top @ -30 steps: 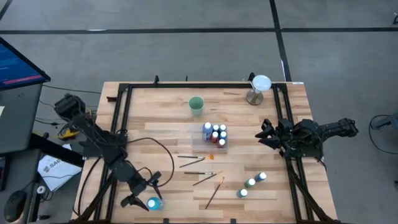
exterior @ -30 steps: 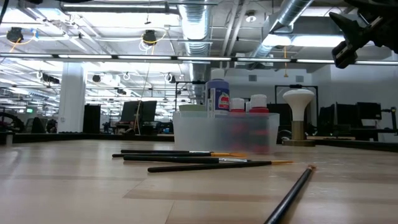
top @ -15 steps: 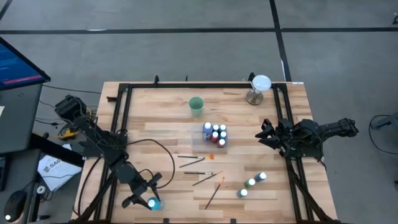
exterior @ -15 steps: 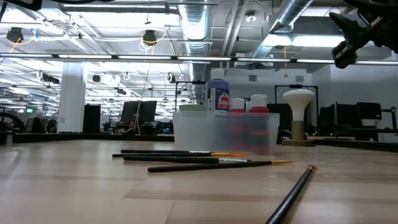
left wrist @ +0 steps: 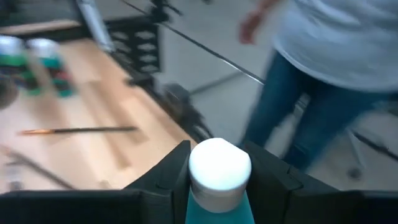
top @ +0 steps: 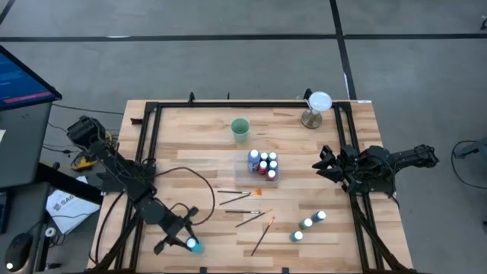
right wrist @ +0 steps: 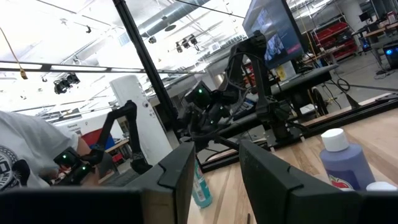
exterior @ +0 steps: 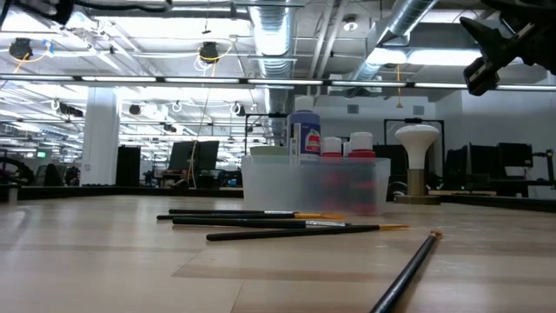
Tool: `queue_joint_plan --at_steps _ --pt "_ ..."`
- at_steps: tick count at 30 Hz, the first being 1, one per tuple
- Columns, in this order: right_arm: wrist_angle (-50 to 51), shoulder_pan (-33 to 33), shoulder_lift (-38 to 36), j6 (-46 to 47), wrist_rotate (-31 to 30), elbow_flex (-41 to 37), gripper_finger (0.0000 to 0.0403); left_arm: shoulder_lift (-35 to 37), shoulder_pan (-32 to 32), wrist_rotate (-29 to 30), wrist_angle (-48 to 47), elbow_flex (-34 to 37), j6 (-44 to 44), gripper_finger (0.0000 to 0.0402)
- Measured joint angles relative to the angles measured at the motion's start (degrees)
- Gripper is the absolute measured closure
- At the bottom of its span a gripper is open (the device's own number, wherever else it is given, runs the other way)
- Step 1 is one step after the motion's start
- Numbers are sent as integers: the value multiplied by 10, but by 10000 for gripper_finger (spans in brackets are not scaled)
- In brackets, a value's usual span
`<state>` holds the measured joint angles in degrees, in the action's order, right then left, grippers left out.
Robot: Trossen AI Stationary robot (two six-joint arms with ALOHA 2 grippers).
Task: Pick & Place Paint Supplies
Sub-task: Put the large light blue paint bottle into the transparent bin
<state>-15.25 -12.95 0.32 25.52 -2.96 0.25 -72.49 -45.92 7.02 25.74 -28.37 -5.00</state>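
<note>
— Left gripper (left wrist: 214, 180)?
— Closed on teal bottle (left wrist: 217, 186), white cap poking up between fingers (left wrist: 171, 177).
— Right gripper (top: 326, 162)?
— Parked, jaws apart, empty.
— Remaining supplies?
— Brushes (top: 237, 196) between both grippers; green and blue bottles (top: 307, 224) nearer right one; clear tray (top: 263, 177) of bottles beyond brushes.

Pale wood-grain table (top: 190, 152), clear plastic tray (exterior: 314, 184)

A teal white-capped paint bottle (left wrist: 219, 186) stands upright between the left gripper's (top: 183, 242) fingers. More bottles (top: 263, 164) cluster mid-surface; three green and blue ones (top: 307, 224) stand apart; thin paintbrushes (top: 242, 199) lie flat between.
</note>
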Motion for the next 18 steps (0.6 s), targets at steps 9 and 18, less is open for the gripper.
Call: queue_joint_plan --at_steps 9,18 --pt "0 0 0 0 0 0 281 94 112 215 6 -26 15 283" --pt "0 0 0 0 0 0 281 85 365 147 9 -81 60 283"
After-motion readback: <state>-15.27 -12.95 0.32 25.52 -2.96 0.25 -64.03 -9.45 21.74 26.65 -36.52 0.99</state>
